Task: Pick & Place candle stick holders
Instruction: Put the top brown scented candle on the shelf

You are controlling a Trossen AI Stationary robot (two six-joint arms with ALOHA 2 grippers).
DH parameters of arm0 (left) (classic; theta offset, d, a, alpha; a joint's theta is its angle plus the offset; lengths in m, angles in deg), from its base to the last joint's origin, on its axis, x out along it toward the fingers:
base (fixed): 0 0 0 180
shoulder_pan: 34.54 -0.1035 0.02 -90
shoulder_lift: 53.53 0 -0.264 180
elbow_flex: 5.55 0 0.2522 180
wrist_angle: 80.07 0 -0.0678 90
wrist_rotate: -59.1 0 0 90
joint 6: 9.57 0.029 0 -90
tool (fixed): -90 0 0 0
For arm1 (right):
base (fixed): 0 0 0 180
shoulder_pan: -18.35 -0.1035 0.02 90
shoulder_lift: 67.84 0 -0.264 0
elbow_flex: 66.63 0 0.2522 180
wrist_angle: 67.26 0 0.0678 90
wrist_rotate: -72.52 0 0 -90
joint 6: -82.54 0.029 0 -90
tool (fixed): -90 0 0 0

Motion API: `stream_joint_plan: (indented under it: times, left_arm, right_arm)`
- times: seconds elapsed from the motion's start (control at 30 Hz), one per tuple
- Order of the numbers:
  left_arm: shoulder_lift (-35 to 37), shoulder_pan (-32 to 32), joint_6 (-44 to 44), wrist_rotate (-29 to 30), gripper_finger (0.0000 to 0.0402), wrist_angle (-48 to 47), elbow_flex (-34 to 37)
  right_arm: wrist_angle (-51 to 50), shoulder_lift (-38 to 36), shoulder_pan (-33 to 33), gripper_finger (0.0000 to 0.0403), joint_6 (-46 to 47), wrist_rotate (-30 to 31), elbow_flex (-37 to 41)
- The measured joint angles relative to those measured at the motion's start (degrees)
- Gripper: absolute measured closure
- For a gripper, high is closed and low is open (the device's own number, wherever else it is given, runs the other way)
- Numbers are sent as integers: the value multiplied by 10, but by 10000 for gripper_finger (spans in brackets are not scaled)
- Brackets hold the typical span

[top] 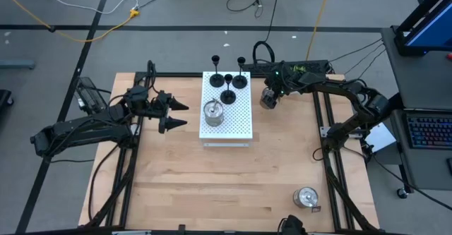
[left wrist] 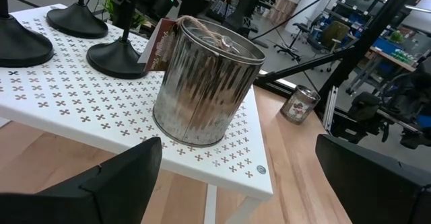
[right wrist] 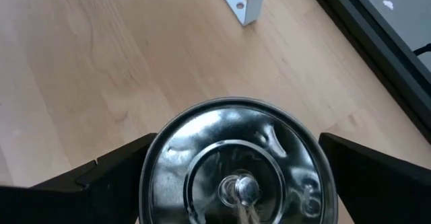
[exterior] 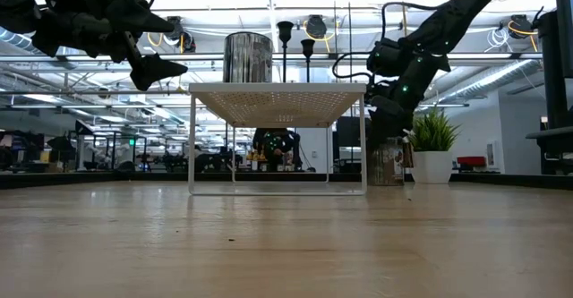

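**Silver-glass holders on and beside the perforated board**

One ribbed silver holder (top: 212, 113) stands on the white board (top: 240, 122) beside three black stemmed holders (top: 228, 95). Left gripper (top: 176, 114) waits open nearby; right gripper (top: 268, 97) straddles another silver holder (right wrist: 232, 163), fingers spread.

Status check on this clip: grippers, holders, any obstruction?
Left gripper open, beside silver holder on white board. Right gripper open, straddling second silver holder. Third silver at table's near edge. Nothing blocking.

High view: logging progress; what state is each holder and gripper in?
Three black round-based thin-stemmed holders: upright on white perforated board.
Shiny silver-glass holder: upright on board.
Second silver holder: on table, flanked by right gripper.
Third silver holder: on table, untouched.
Left gripper: open, empty.
Right gripper: open.
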Motion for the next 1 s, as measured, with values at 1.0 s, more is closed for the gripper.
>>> stream_joint_plan:
  times: [1.0]
  left_arm:
    - [0,0,2,-14,2,0,0]
  right_arm:
    - [1,0,0,3,68,58,0]
